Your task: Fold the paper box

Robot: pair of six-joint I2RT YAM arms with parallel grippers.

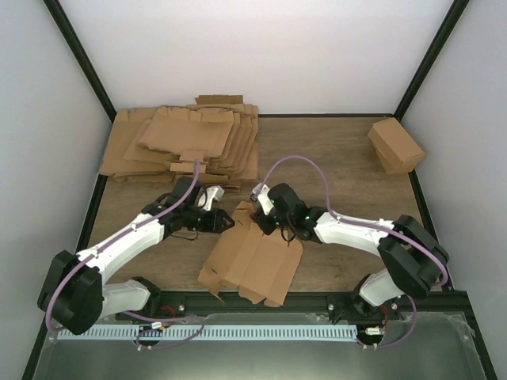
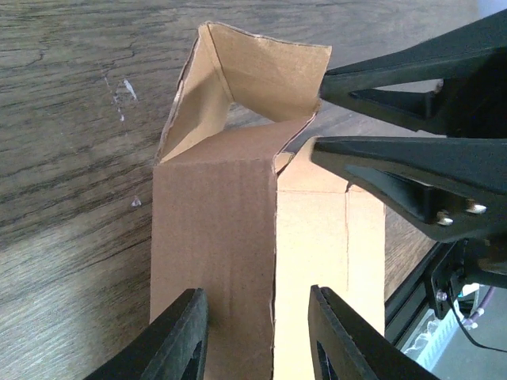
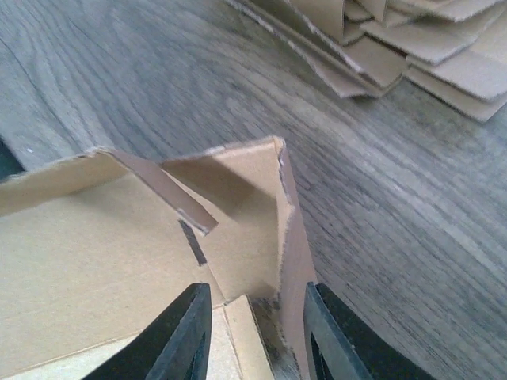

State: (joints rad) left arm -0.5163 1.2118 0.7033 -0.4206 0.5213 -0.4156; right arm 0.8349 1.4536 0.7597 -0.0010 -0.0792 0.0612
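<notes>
**Two grippers at one partly raised paper box**

One paper box point(image 1: 253, 261), a brown die-cut sheet, lies at lower centre of the overhead view on the wooden table point(image 1: 341, 170). Its panels are creased into ridges, and its upper end is lifted into one open corner. Two grippers meet at that upper end. Left gripper point(image 2: 255, 294): jaws partly spread, one finger on either side of a long crease between two panels; whether the pads touch the cardboard cannot be told. Right gripper point(image 3: 257, 289): jaws apart, with the edge of one upright panel between them. In the left wrist view its two fingers show at right, one on either side of the raised flap's edge. One thick pile of flat brown sheets point(image 1: 182, 142) occupies the upper left of the overhead view. One closed brown carton point(image 1: 396, 145) stands at upper right, well apart from both arms.
</notes>
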